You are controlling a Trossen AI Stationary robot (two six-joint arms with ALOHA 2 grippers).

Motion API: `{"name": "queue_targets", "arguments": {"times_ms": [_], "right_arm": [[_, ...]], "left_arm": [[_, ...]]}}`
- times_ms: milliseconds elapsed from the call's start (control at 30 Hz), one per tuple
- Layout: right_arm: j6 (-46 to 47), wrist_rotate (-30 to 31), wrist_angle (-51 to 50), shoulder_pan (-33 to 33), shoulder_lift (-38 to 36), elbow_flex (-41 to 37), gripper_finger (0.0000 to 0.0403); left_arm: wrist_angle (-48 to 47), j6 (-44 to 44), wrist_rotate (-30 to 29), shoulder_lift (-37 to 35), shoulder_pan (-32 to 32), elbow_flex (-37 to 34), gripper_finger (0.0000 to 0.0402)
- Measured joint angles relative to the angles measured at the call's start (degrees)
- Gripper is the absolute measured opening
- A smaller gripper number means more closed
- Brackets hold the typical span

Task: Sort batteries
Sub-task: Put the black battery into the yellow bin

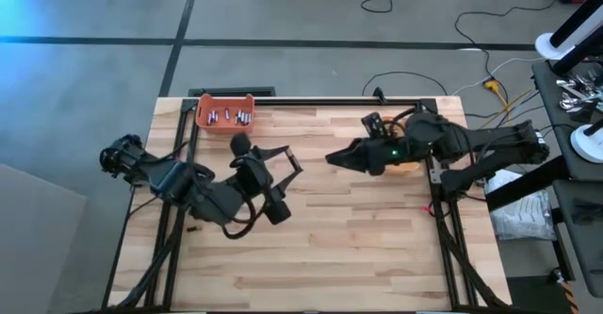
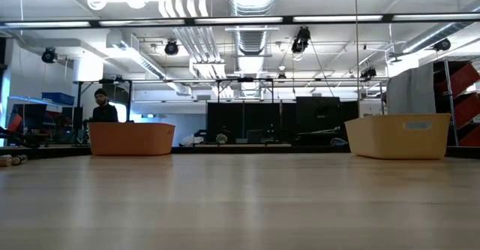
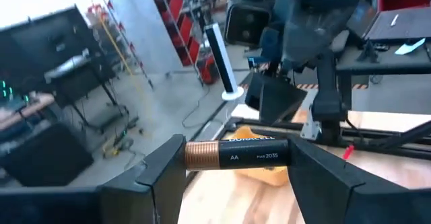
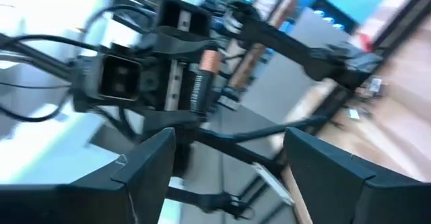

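A dark AA battery with a copper end (image 3: 236,153) sits between the fingers of my left gripper (image 3: 237,170), above the middle of the table (image 1: 290,160). The right wrist view sees the same battery (image 4: 202,83) held in the left gripper ahead of it. My right gripper (image 4: 229,163) is open and hovers facing the left gripper across a short gap (image 1: 332,157). Several small batteries (image 1: 231,117) lie in the orange bin (image 1: 209,104) at the far edge. A few more batteries (image 2: 7,160) lie on the table at the left. My left gripper holds the AA battery lengthwise between its two fingers. The copper end (image 3: 195,154) is against one finger (image 3: 165,170) and the dark end (image 3: 283,150) against the other. The battery lies level, lifted clear of the table.
The yellow bin (image 2: 397,136) stands on the right, mostly covered by my right arm (image 1: 407,169) from above. Bare wood table top (image 1: 358,248) stretches along the near side. A person (image 2: 103,109) is in the room behind the orange bin (image 2: 131,139).
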Motion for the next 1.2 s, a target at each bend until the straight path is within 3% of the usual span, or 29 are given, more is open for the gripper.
{"name": "queue_targets", "arguments": {"times_ms": [100,300,800,1000,1200], "right_arm": [[1.00,-0.58,2.61,-0.06,0.23,0.00,0.0256],[7.88,-8.44,2.67,-2.16,1.75,-0.04,0.0241],[7.92,-9.66,6.43,-3.52,6.29,2.56,0.0261],[5.80,-8.49,6.29,-3.61,8.87,6.26,0.0203],[5.86,-8.41,4.58,-4.26,10.01,7.75,0.0091]], "left_arm": [[4.37,5.52,2.51,0.01,0.20,0.00,0.0205],[8.08,12.51,10.14,0.04,1.41,-0.03,0.0205],[7.86,16.44,20.48,0.19,8.32,-1.95,0.0205],[7.86,17.46,20.89,0.39,9.32,-1.97,0.0205],[7.88,17.46,20.72,-0.09,9.25,-1.95,0.0206]]}}
